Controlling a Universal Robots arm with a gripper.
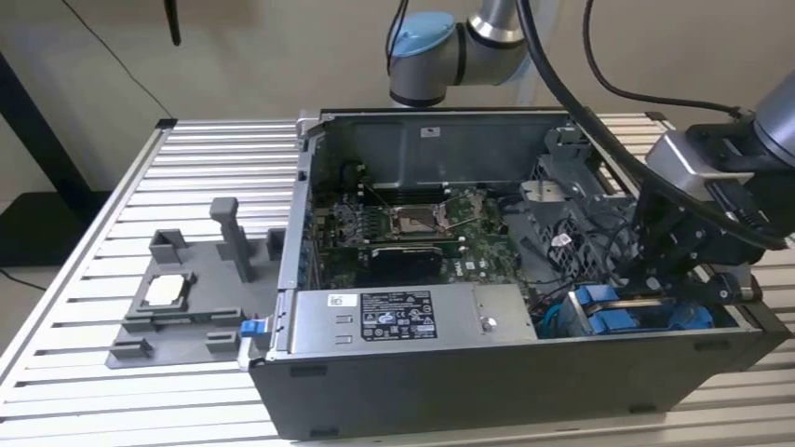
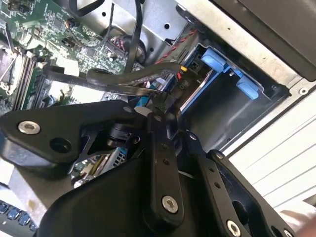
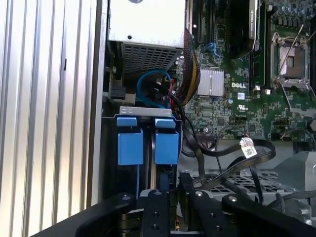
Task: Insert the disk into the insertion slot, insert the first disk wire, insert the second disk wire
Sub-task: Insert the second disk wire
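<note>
The black pincer (image 1: 665, 279) hangs low inside the open grey computer case (image 1: 522, 372), at the narrow grey metal drive bay with blue tabs (image 3: 147, 140). Whether it grips anything I cannot tell. A blue-framed disk (image 1: 621, 312) appears seated there. Black cables (image 2: 128, 79) crowd the approach beside the green motherboard (image 1: 410, 228).

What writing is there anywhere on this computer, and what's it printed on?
Black-and-white label on the silver box: too small to read.
White cable tag: blurred, unreadable.
White print on the green circuit board: "DELL"; the rest is too small to read reliably.
No other text can be quoted.
</note>
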